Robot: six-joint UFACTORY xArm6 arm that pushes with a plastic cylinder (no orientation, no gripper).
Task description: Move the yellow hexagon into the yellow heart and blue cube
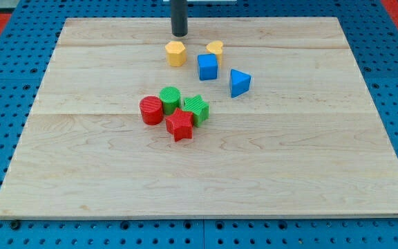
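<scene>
The yellow hexagon (175, 53) lies near the top of the wooden board (81, 159). The blue cube (207, 67) sits to its right, a small gap apart. The yellow heart (215, 48) is just above the cube's right side, partly hidden behind it. My tip (179, 34) stands just above the hexagon, toward the view's top, a short way off and not touching it.
A blue triangular block (239, 82) lies right of the cube. A cluster sits at the board's middle: a red cylinder (150, 110), a green cylinder (171, 99), a green star (196, 108) and a red star (179, 125). A blue pegboard (5, 104) surrounds the board.
</scene>
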